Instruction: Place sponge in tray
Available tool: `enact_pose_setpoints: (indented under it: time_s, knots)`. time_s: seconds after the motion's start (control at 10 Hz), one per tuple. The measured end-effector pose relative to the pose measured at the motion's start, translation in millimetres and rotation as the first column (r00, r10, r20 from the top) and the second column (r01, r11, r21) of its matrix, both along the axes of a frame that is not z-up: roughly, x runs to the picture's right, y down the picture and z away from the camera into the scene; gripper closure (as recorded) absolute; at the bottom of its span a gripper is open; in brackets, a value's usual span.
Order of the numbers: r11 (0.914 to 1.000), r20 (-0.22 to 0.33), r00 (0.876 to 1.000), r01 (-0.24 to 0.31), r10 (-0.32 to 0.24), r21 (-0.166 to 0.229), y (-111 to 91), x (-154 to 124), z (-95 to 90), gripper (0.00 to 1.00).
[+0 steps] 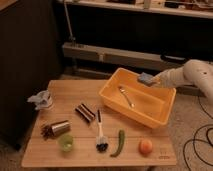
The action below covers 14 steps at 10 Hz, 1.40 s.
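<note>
The yellow tray (155, 116) stands on the right half of the wooden table (75, 157), with a metal spoon (126, 96) lying inside it. A grey-blue sponge (144, 78) hangs just above the tray's far rim. My gripper (153, 80) comes in from the right at the end of the white arm (196, 74) and is shut on the sponge, holding it in the air over the tray's back edge.
On the table lie a crumpled pale wrapper (41, 100), a tipped can (56, 128), a green cup (65, 143), a dark snack bar (85, 112), a brush (100, 134), a green chili (120, 143) and an orange fruit (145, 146). Shelving stands behind.
</note>
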State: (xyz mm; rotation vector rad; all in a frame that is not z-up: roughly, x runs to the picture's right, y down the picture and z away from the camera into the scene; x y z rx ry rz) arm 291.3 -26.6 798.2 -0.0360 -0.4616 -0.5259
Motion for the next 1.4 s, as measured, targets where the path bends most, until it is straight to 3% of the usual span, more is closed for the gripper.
enact_pose_setpoints:
  time_s: [0.1, 0.2, 0.5, 1.4]
  knots:
    - [0.9997, 0.017, 1.000, 0.000, 0.001, -0.026, 6, 5, 0.1, 0.95]
    - [0.9971, 0.093, 0.996, 0.014, -0.007, -0.074, 14, 3, -0.5, 0.85]
    - [0.9936, 0.185, 0.983, 0.033, -0.013, -0.108, 21, 2, -5.1, 0.83]
    - [0.9933, 0.189, 0.982, 0.036, -0.015, -0.110, 21, 0, -4.2, 0.83]
